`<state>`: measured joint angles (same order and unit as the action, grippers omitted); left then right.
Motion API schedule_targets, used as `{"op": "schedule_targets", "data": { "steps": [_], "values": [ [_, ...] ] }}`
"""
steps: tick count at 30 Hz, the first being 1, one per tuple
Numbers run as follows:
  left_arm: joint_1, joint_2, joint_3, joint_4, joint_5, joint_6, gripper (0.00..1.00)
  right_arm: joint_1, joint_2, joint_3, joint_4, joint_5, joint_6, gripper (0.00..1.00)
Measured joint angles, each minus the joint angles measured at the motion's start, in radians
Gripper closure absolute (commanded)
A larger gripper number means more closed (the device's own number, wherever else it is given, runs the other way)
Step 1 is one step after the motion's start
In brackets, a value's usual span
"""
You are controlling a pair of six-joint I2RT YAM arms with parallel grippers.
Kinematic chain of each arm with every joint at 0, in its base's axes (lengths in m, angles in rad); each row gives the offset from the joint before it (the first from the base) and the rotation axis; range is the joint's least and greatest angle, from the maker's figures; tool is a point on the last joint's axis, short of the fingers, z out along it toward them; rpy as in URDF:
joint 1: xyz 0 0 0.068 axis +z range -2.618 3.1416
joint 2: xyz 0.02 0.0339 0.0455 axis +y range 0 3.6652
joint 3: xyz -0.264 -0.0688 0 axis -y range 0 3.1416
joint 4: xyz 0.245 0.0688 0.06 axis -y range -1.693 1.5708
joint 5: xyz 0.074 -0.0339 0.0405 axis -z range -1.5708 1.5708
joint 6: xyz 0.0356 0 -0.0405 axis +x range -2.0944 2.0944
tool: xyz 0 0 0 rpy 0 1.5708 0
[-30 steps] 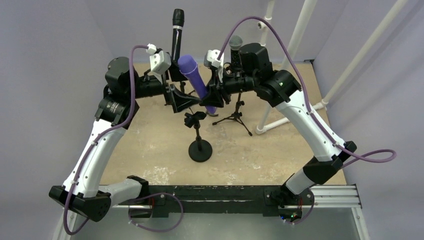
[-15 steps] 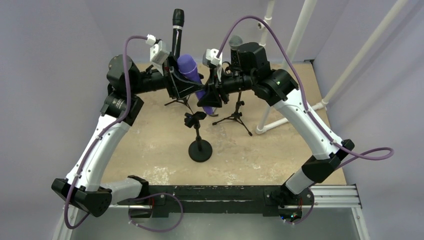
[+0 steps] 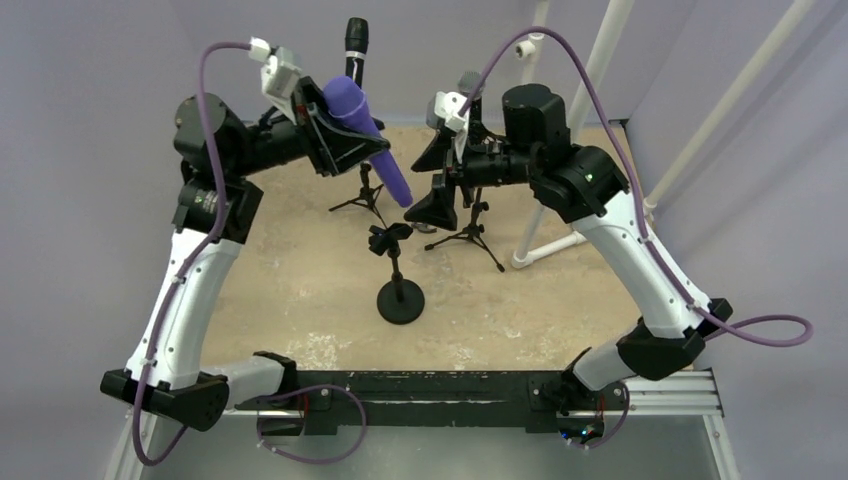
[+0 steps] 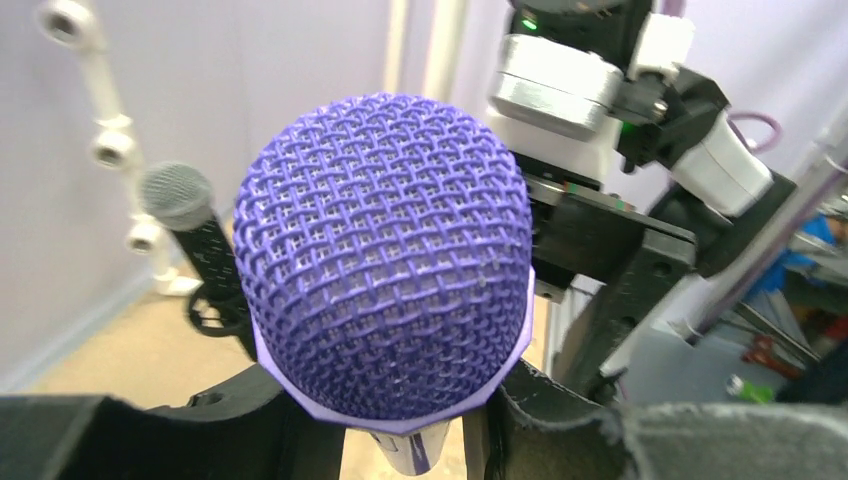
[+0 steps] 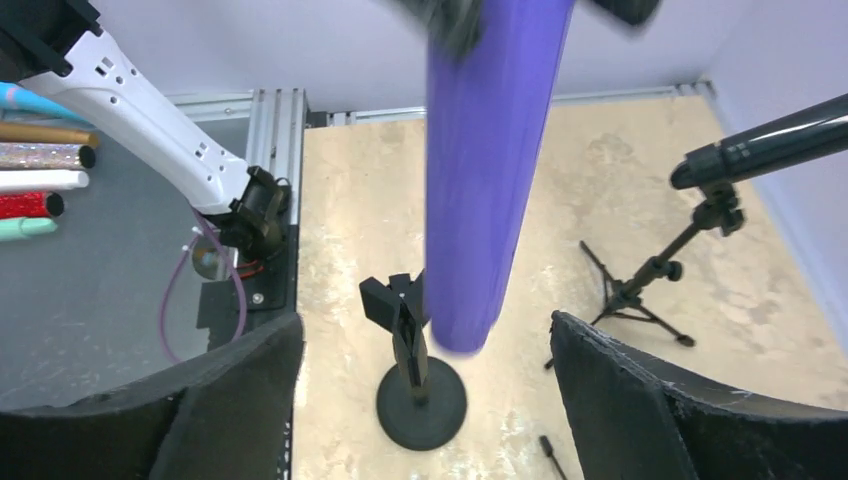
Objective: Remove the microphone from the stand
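Note:
The purple microphone (image 3: 366,138) hangs in the air, tilted, head up and to the left, with my left gripper (image 3: 352,150) shut on its handle just below the head. In the left wrist view its mesh head (image 4: 385,255) fills the frame above my left gripper (image 4: 400,440). The black stand (image 3: 399,298) with a round base is at the table's middle, its clip (image 3: 388,238) holding nothing. My right gripper (image 3: 440,182) is open, just right of the microphone and apart from it. From the right wrist, the handle (image 5: 485,170) hangs beyond my right gripper (image 5: 430,395), above the stand (image 5: 415,365).
A black microphone (image 3: 355,60) on a tripod stands at the back. A grey-headed microphone (image 3: 470,84) on a second tripod (image 3: 470,235) stands behind my right gripper. White pipes (image 3: 600,70) rise at the right. A small black piece (image 5: 548,448) lies near the stand.
My left gripper shut on the purple microphone and carried it up and to the left. My right gripper let go of the handle, opened and drew back to the right.

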<state>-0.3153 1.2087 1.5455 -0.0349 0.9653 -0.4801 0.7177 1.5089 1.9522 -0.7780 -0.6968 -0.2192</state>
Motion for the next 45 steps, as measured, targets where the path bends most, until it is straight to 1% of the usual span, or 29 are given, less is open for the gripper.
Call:
{"op": "schedule_targets", "data": {
  "steps": [2, 6, 11, 13, 16, 19, 21, 25, 29, 32, 38, 45],
  "values": [
    [0.035, -0.002, 0.081, -0.099, -0.026, 0.04, 1.0, 0.0, -0.031, 0.0, -0.001, 0.017, -0.008, 0.07],
    [0.133, -0.04, 0.173, -0.309, -0.094, 0.165, 1.0, -0.001, -0.088, 0.0, -0.008, 0.054, -0.027, 0.06],
    [0.214, -0.105, 0.192, -0.606, -0.241, 0.363, 1.0, -0.001, -0.15, -0.024, -0.015, 0.103, -0.055, 0.06],
    [0.236, -0.126, 0.149, -0.678, -0.302, 0.425, 1.0, -0.001, -0.164, -0.044, -0.018, 0.119, -0.066, 0.05],
    [0.267, -0.16, 0.023, -0.745, -0.388, 0.485, 1.0, -0.001, -0.172, -0.075, -0.017, 0.142, -0.074, 0.05],
    [0.284, -0.146, -0.107, -0.808, -0.465, 0.53, 1.0, -0.001, -0.173, -0.117, -0.019, 0.168, -0.08, 0.05],
    [0.293, -0.095, -0.153, -0.846, -0.499, 0.555, 1.0, -0.001, -0.173, -0.131, -0.02, 0.179, -0.082, 0.05],
    [0.318, 0.071, -0.19, -0.937, -0.547, 0.599, 1.0, -0.001, -0.175, -0.171, -0.019, 0.193, -0.089, 0.05],
    [0.357, 0.212, -0.223, -0.974, -0.57, 0.623, 1.0, -0.001, -0.177, -0.21, -0.018, 0.21, -0.096, 0.05],
    [0.373, 0.288, -0.271, -0.978, -0.587, 0.623, 0.99, -0.001, -0.177, -0.231, -0.018, 0.213, -0.097, 0.04],
    [0.374, 0.386, -0.345, -0.944, -0.621, 0.6, 0.91, -0.001, -0.188, -0.255, -0.014, 0.212, -0.097, 0.04],
    [0.374, 0.48, -0.366, -0.861, -0.675, 0.546, 0.86, -0.001, -0.196, -0.272, -0.007, 0.211, -0.097, 0.04]
  ]
}}
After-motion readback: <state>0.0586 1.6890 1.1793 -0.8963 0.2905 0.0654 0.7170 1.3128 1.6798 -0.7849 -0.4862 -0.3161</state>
